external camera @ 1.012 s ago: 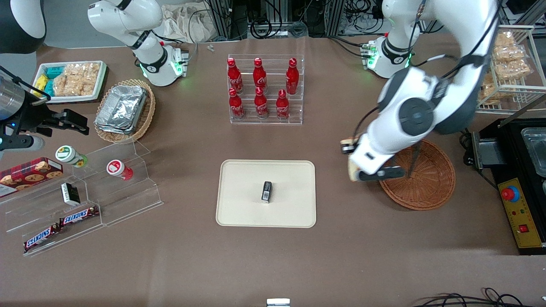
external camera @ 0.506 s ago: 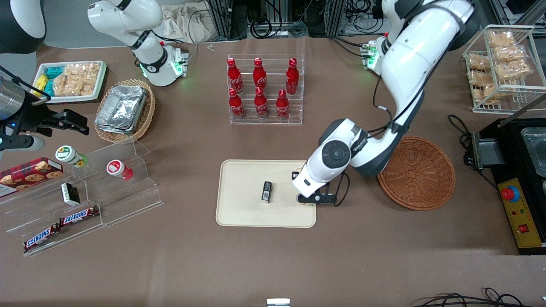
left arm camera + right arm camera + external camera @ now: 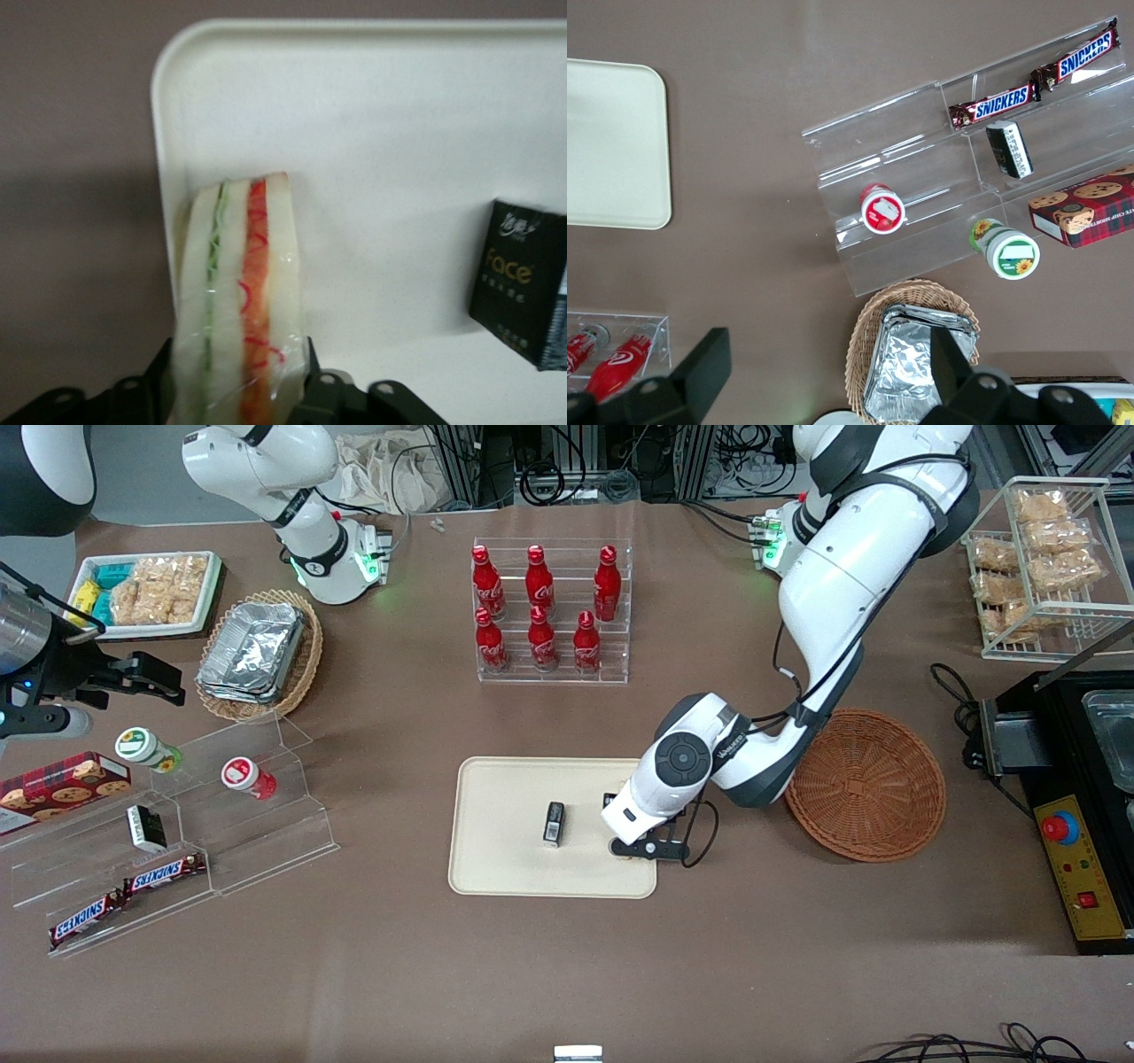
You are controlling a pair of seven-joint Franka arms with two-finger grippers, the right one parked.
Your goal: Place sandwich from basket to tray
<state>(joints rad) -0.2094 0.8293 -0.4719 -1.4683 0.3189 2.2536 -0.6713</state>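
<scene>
My left gripper [image 3: 634, 849] is low over the cream-beige tray [image 3: 500, 859], at the tray's edge nearest the round reddish-brown basket [image 3: 864, 788]. In the left wrist view the gripper [image 3: 237, 379] is shut on the sandwich [image 3: 239, 301], a plastic-wrapped wedge of white bread with a red-orange and a green layer. The sandwich points along the tray's [image 3: 399, 133] rim, short of the corner. I cannot tell whether it touches the tray. In the front view the wrist hides the sandwich. The basket holds nothing.
A small black box [image 3: 554, 822] lies on the tray's middle, close beside the gripper; it also shows in the left wrist view [image 3: 523, 279]. A clear rack of red bottles [image 3: 549, 611] stands farther from the camera. A clear snack stand [image 3: 177, 824] is toward the parked arm's end.
My gripper carried the sandwich from the basket's edge across to the tray, and sank much lower over the tray's edge. The basket stayed put.
</scene>
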